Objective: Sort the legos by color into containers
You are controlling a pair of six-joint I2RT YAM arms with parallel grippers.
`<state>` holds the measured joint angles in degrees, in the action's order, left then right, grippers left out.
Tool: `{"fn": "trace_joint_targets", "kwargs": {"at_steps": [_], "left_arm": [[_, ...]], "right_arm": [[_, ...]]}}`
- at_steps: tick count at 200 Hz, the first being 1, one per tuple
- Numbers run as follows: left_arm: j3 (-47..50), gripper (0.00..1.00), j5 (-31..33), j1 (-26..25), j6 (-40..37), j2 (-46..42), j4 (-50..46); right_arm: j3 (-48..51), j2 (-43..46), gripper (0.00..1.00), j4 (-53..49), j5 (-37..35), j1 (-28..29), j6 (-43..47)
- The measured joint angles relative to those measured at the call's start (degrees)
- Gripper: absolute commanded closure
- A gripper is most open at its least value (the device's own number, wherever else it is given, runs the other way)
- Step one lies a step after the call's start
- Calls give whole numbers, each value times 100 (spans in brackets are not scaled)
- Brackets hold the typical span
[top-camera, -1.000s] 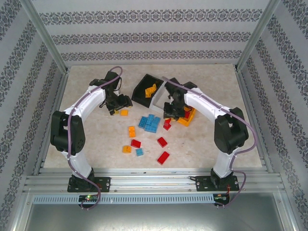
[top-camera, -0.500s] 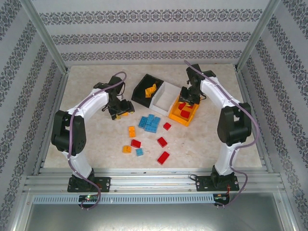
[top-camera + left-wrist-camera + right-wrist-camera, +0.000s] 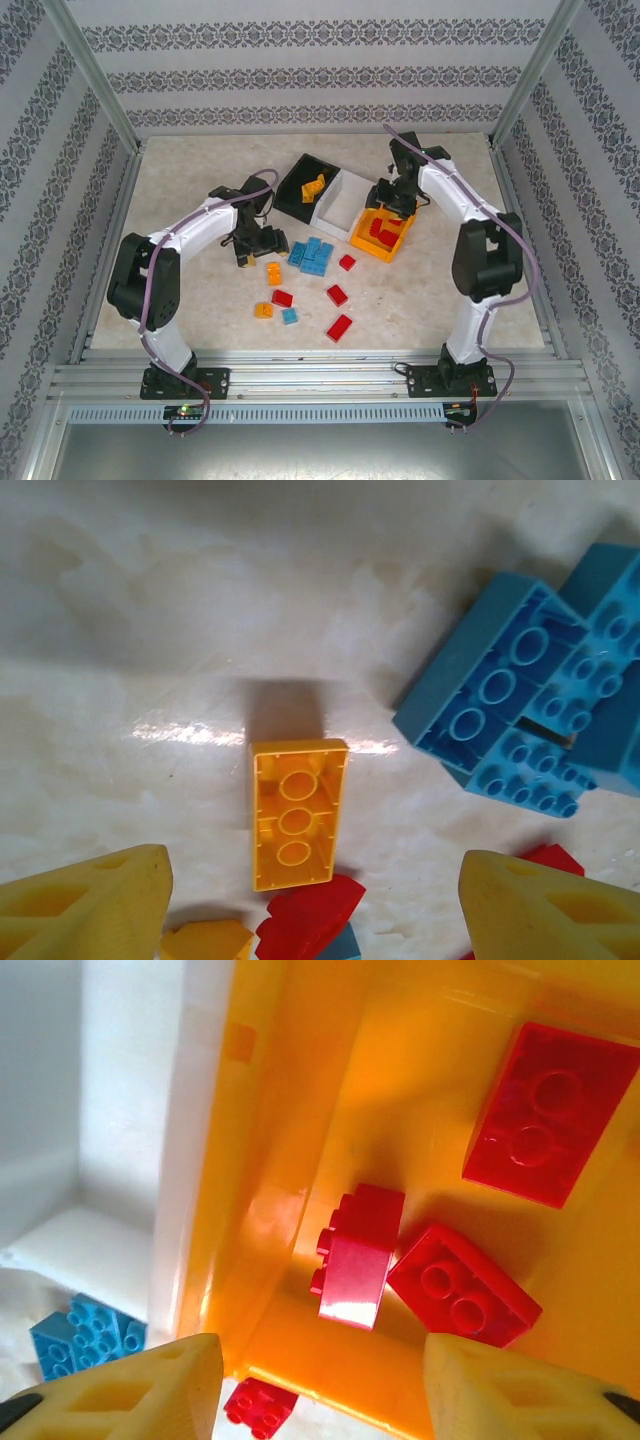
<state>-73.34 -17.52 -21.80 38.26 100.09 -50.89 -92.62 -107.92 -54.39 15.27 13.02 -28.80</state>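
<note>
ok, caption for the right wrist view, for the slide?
Right end effector open above the orange bin, three red legos inside, white bin alongside.

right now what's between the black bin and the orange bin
The white bin stands between the black bin and the orange bin, in the top view.

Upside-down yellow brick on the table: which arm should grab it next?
Left. The left hand, open, hovers above the yellow brick; the right hand is over the orange bin.

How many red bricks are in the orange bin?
3 red plastic bricks in the right wrist view: one flat, upper right; one tipped, centre; one flat beside it. Others may be hidden.
</note>
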Motion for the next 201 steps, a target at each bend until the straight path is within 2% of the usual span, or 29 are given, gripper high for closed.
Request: {"fn": "trace_joint_targets", "kwargs": {"at_steps": [22,52,86,138,201], "left_arm": [[63,17,24,-13,28,-50,17],[184,0,63,-61,79,-170,76],[592,0,144,-66,188,-487,122],[946,0,297,-63,302,-925,127],[1239,0,302,-63,435,-1108,188]], "right_arm": [[262,546,40,-48,243,343,221],[776,761,36,-94,391,1460,669],[1412,629,33,-223,341,2492,1010],[1513,247,32,-212,-35,2953,1259],[1513,-210,32,-181,-365,3012,1388]]}}
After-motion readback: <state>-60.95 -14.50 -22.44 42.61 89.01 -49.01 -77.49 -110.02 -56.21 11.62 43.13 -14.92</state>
